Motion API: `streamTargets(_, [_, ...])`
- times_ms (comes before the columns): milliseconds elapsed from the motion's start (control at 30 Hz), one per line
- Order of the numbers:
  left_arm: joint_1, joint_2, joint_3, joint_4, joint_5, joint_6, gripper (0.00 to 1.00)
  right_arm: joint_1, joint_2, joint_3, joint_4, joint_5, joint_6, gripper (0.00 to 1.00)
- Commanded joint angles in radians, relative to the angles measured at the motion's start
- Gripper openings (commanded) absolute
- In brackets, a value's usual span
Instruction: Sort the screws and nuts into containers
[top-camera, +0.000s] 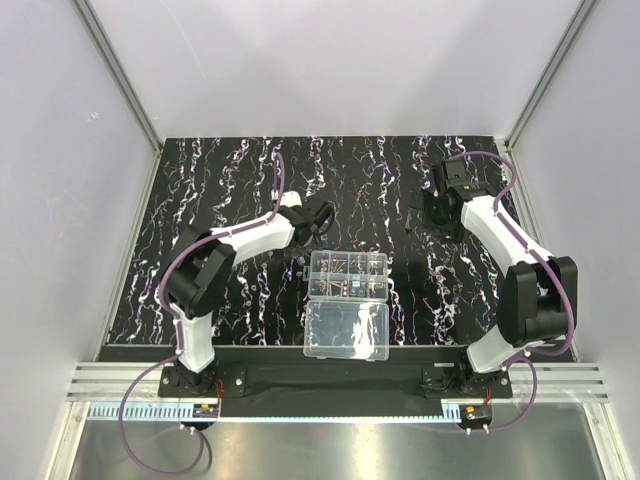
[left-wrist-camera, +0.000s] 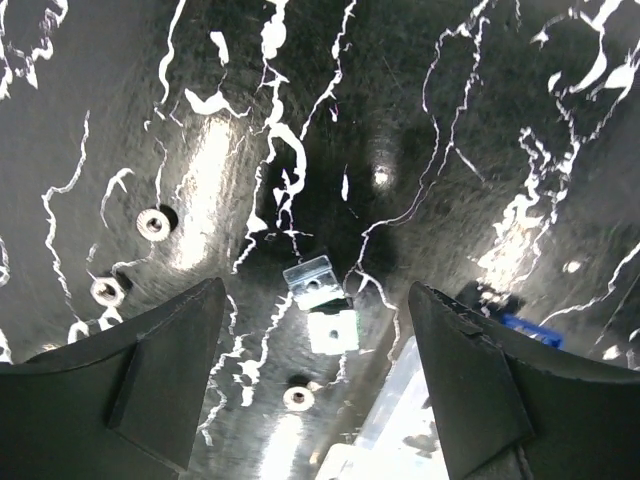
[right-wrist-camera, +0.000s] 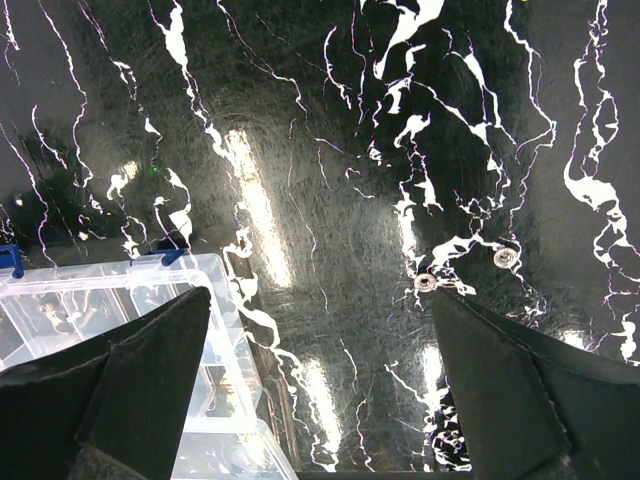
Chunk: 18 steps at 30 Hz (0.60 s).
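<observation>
Fingers (left-wrist-camera: 170, 380) of the left gripper (top-camera: 322, 222) stand wide apart with nothing between them, hanging low over the black marbled mat (left-wrist-camera: 480, 120). Right under the gap lies a small folded silvery metal piece (left-wrist-camera: 320, 285), and that looks like the reason for the pose: jaws spread to straddle a pick. 3 round nuts (left-wrist-camera: 153, 223) sit nearby on the mat, 2 out beyond the finger on the view's left and 1 nearer the camera, between the fingers. None is touched. A corner of the clear organizer box (left-wrist-camera: 395, 430) shows at the bottom edge, so the drop looks like a short carry.

Over to the right gripper (top-camera: 437, 212): its fingers (right-wrist-camera: 510, 390) are spread even wider, and it is empty too. 2 more nuts (right-wrist-camera: 426, 283) lie side by side on the mat just off 1 fingertip, and the box wall sits partly behind the other finger.

From above, the box lies open mid-mat between the 2 arms. Its divided cells (top-camera: 348, 275) are on the far half with small parts in them, and the plain lid (top-camera: 346, 332) is on the near half.

My read: sorting is partly done and loose pieces remain on both sides. Each arm is posted over its own patch so neither has to cross the box. Next for the left arm is a straight descent and a close. The piece is tiny and flat, so an off-centre pinch could flick it away.
</observation>
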Motion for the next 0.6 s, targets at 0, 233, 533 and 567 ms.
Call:
streamTargets(0, [0.000,0.026,0.024,-0.039,-0.064,-0.140,0.79,-0.003,-0.003,-0.009,0.027,-0.018,-0.018,1.00])
streamTargets(233, [0.005,0.011,-0.041,0.008,-0.065,-0.249,0.74,-0.007,0.000,-0.009,0.028,-0.029,-0.020,1.00])
streamTargets(533, [0.003,0.077,-0.016,-0.059,-0.073,-0.336,0.58,-0.007,-0.006,-0.001,0.012,-0.029,-0.021,1.00])
streamTargets(567, [0.005,0.077,-0.022,-0.052,-0.071,-0.336,0.55,-0.008,-0.008,-0.002,0.011,-0.029,-0.021,1.00])
